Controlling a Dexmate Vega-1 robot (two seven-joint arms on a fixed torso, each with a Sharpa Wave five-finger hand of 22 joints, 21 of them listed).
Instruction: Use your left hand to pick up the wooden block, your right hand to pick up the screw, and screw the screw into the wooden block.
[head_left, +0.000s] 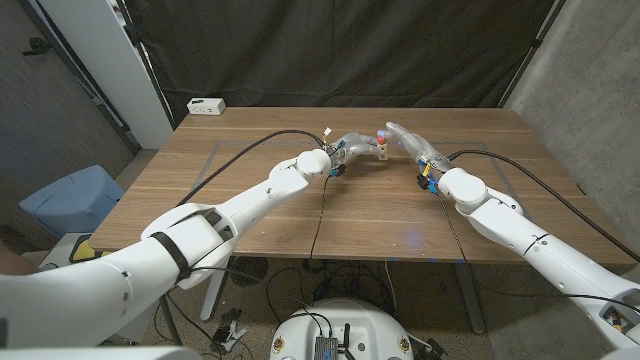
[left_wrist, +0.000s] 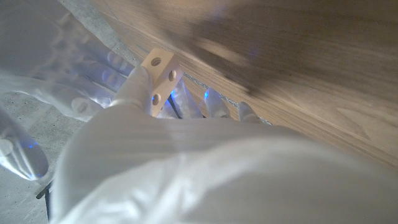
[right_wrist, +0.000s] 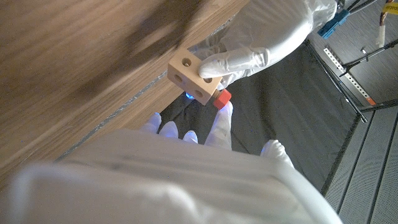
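Holding entry: left hand (right_wrist: 261, 37) gripped wooden block (right_wrist: 193, 77) above table (head_left: 300, 215).
Right hand (head_left: 408, 139) open near red-headed screw (right_wrist: 222, 98) against the block.

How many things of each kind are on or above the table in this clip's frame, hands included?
Robot hands: 2, the left hand and the right hand
Wooden block with holes: 1, held by the left hand
Red-headed screw: 1, at the right hand's fingertips
White box: 1, at the table's far left corner
Total: 5
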